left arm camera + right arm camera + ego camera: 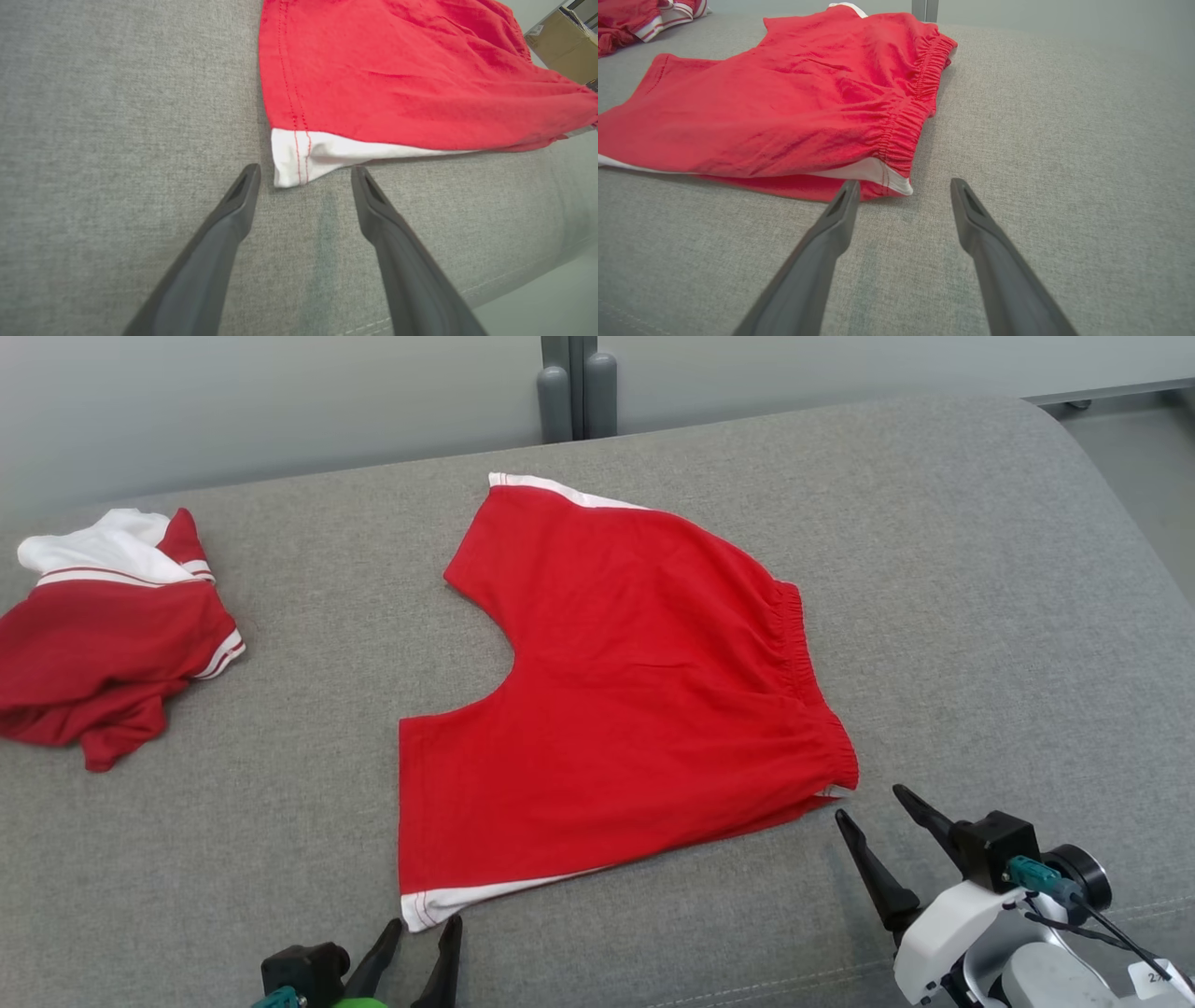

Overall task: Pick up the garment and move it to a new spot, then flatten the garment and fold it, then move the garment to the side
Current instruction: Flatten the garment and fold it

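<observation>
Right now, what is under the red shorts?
Grey cushion lies beneath the red shorts; their white lower layer peeks out along the near edge. Anything else underneath is hidden.

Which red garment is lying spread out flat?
The red shorts in the middle; the red-and-white shirt on the left is crumpled.

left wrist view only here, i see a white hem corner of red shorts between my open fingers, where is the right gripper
observer: The right gripper is open, its tips close to the near end of the gathered elastic waistband of the red fabric shorts; I cannot tell whether they touch.
operator: anything else on this surface
observer: A crumpled red and white garment lies far to the left on the grey woven cushion, well apart from the shorts.
</observation>
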Available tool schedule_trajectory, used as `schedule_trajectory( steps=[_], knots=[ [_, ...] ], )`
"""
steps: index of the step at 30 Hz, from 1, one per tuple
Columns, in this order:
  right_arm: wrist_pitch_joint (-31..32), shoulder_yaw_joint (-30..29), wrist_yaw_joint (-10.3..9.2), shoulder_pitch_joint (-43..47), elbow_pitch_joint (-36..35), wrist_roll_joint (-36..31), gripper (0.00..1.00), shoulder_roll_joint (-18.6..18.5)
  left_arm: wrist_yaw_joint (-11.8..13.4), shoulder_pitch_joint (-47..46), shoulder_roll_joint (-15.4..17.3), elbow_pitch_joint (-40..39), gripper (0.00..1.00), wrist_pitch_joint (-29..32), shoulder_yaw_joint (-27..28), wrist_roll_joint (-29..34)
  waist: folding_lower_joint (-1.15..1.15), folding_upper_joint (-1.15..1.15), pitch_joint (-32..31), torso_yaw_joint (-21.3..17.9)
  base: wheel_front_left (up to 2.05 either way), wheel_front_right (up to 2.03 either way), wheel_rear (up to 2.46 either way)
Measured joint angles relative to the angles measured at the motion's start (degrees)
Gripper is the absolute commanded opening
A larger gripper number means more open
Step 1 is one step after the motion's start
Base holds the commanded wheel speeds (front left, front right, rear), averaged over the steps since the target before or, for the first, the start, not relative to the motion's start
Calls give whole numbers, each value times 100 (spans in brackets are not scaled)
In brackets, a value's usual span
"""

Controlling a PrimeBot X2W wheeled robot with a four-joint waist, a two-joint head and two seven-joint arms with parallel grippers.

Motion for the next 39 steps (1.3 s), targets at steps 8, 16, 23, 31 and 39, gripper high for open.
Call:
schedule_trajectory(
  steps=[8,16,23,31,39],
  knots=[
    [0,236,49,-246,229,-3,100,-42,-101,-238,-7,129,41,-70,-81,-32,0,0,62,35,0,0,0],
    [9,588,57,-696,528,-120,100,-241,-172,-460,-16,190,0,-193,-196,-32,0,0,187,181,0,0,0],
    [58,1043,57,-909,791,-58,0,-286,-202,-593,-21,332,0,-333,-194,-34,0,0,262,294,0,0,0],
    [16,901,57,-936,704,316,0,-279,-202,-657,-25,248,0,-498,-32,-45,0,0,255,312,0,0,0],
    [-60,543,58,-1048,263,602,0,-269,-248,-803,-36,-197,0,-619,275,-142,0,0,175,286,0,0,0]
  ],
)
